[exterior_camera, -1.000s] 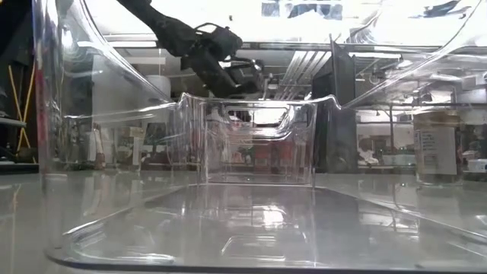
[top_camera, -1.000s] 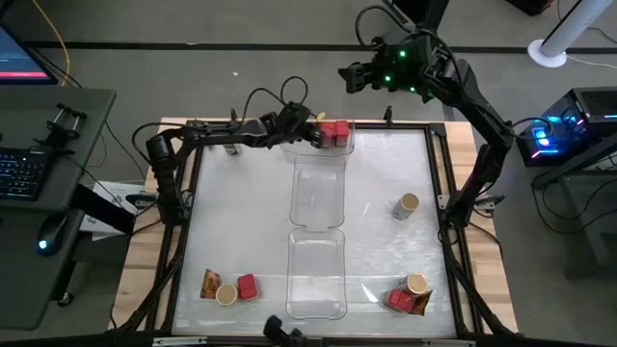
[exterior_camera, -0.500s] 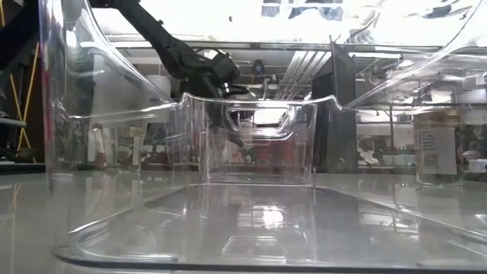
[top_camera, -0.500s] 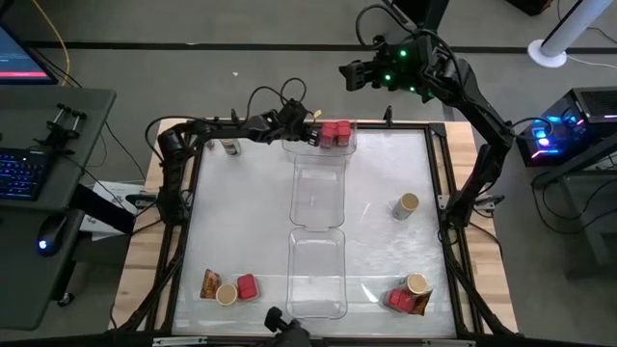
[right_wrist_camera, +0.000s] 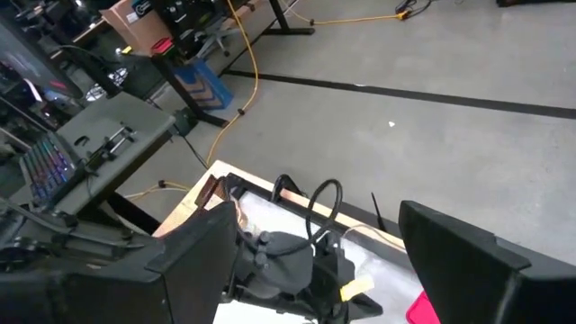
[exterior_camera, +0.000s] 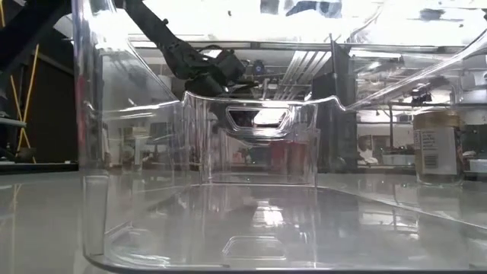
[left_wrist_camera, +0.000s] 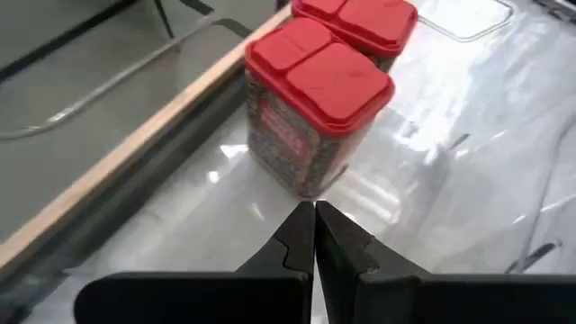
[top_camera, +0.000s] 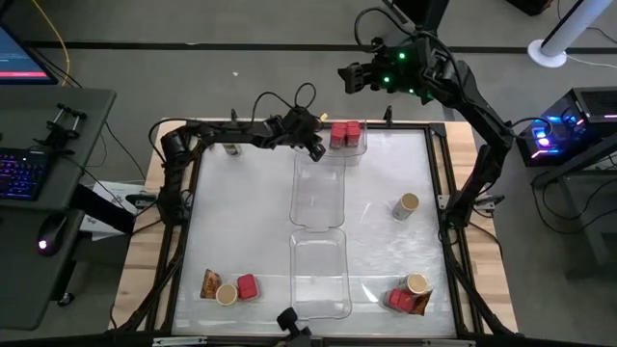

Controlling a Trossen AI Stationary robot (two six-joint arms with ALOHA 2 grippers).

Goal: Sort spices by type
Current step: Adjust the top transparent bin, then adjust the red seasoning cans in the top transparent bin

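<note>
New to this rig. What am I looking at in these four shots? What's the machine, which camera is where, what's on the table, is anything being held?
Two dark robot arms work at a table, sorting spices. One camera looks straight down, one sits at table height looking through clear trays, and one rides on each wrist.

The left gripper is at the far edge, shut and empty, its tips just short of two red boxes standing side by side in the far tray; the left wrist camera shows them close up. The right gripper hangs open beyond the table's far edge, holding nothing.

Loose on the table: a jar at right, and at each near corner a cluster of packet, jar and red box.
</note>
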